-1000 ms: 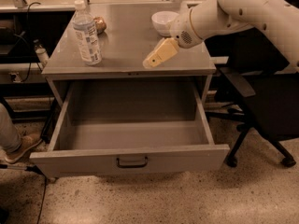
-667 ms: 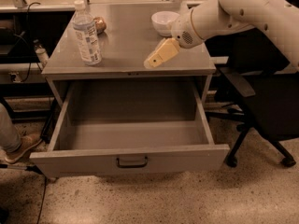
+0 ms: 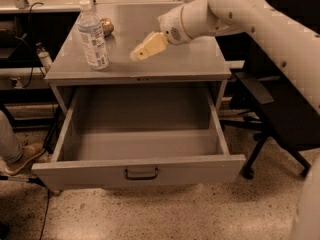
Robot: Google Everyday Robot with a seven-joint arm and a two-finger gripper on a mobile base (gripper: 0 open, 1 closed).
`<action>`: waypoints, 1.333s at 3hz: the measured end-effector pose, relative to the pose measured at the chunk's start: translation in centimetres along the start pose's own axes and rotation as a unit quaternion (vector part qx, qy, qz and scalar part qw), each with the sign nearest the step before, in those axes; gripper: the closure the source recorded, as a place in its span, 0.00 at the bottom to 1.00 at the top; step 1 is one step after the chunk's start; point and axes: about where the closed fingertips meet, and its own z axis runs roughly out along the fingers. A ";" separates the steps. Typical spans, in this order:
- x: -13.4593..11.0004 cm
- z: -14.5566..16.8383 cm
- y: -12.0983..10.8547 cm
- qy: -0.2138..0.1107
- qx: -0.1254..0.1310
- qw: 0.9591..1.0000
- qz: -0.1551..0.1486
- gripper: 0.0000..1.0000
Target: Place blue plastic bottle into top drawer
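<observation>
The blue plastic bottle (image 3: 93,36) is clear with a white cap and a pale printed label. It stands upright on the left of the grey cabinet top (image 3: 180,59). My gripper (image 3: 138,54) hovers well above the cabinet top near its front middle, a short way right of the bottle and not touching it; it holds nothing. The top drawer (image 3: 100,170) is pulled fully out below, with its dark curved handle (image 3: 141,174) at the middle of the front panel. The drawer is empty inside.
A short brown-gold can (image 3: 106,26) stands behind the bottle. A black office chair (image 3: 272,109) stands close on the right of the cabinet. A person's shoe (image 3: 21,157) is on the floor at left. A desk with cables (image 3: 22,59) is at left.
My gripper and arm have moved left across the cabinet top toward the bottle, and the arm now covers the white bowl. The bottle and drawer have not moved.
</observation>
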 end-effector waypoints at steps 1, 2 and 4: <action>-2.5 5.0 -0.5 -0.044 -0.012 0.999 0.016 0.00; -4.5 8.3 -0.2 -0.075 -0.025 0.997 0.025 0.00; -7.6 10.1 2.0 -0.110 -0.032 0.993 0.025 0.00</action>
